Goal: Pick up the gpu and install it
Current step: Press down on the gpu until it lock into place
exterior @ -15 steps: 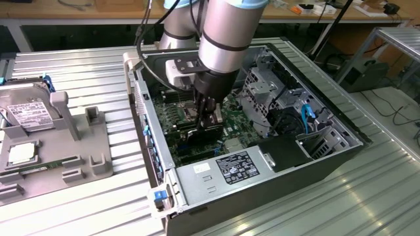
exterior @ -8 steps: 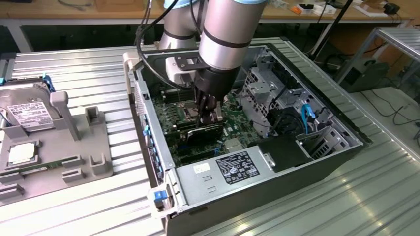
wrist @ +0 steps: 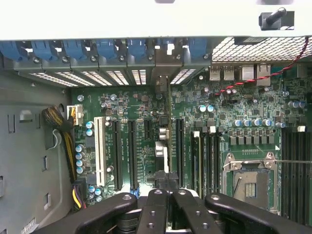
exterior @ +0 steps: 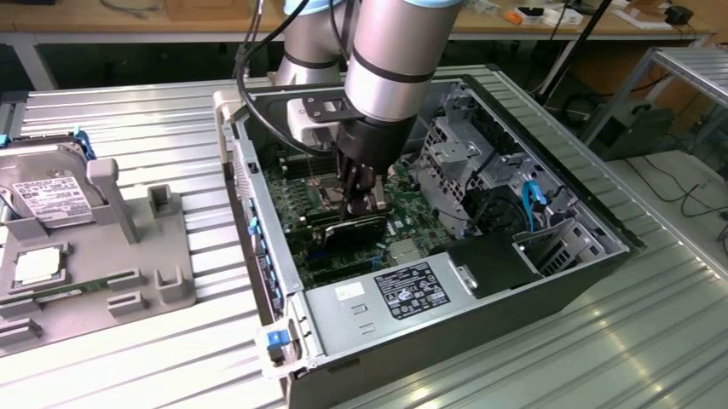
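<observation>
1 arm is all I am driving here, and I am seeing its gripper point(exterior: 361, 201) reaching down inside the open computer case point(exterior: 569, 256), right over the motherboard point(wrist: 141, 105). Its fingers point(wrist: 157, 207) are pressing together on the gpu point(exterior: 353, 228), which I am reading as a dark card held on edge, hanging just above the board near the middle of the case in the exterior view. Through the wrist view the card is appearing edge-on as a thin strip point(wrist: 165, 131) running between the black expansion slots point(wrist: 131, 151) toward the rear bracket openings point(wrist: 161, 77). I am judging that pickup is done and insertion is the step in hand. Whether the card edge is already touching a slot, I cannot tell. Seating it is calling for the edge staying parallel to its slot and the metal end lining up with the rear opening, with a straight push. Outside, a hard drive point(exterior: 51, 200) is resting in a grey fixture point(exterior: 136, 247).
</observation>
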Tool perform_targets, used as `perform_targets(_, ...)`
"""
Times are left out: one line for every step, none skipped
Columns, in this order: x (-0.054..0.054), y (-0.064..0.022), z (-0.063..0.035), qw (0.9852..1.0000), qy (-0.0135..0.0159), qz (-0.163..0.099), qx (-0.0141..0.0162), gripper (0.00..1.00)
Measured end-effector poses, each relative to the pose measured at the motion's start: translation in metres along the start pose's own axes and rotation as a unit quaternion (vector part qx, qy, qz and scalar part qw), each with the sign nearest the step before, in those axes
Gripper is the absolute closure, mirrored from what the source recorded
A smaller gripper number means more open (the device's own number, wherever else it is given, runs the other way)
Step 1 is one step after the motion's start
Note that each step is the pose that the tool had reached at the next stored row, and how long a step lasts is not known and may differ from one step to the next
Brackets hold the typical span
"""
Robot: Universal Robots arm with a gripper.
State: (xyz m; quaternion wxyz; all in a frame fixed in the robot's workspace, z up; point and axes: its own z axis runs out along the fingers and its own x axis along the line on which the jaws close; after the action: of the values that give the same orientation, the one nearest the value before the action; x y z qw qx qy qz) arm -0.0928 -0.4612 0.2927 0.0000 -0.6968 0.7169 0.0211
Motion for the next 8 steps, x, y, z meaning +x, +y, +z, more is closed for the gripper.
perform_targets(0.0000,0.0000,0.0000,1.0000,0.0000,0.000,0.0000,0.89)
perform_targets(0.0000,0.0000,0.0000,1.0000,0.0000,0.000,0.0000,0.89)
perform_targets(0.0000,0.0000,0.0000,1.0000,0.0000,0.000,0.0000,0.89)
perform_targets(0.0000,0.0000,0.0000,1.0000,0.0000,0.000,0.0001,0.89)
perform_targets(0.0000,0.0000,0.0000,1.0000,0.0000,0.000,0.0001,0.89)
perform_targets(0.0000,0.0000,0.0000,1.0000,0.0000,0.000,0.0001,0.89)
perform_targets(0.0000,0.0000,0.0001,1.0000,0.0000,0.000,0.0001,0.89)
perform_targets(0.0000,0.0000,0.0015,1.0000,-0.0001,0.000,0.0001,0.89)
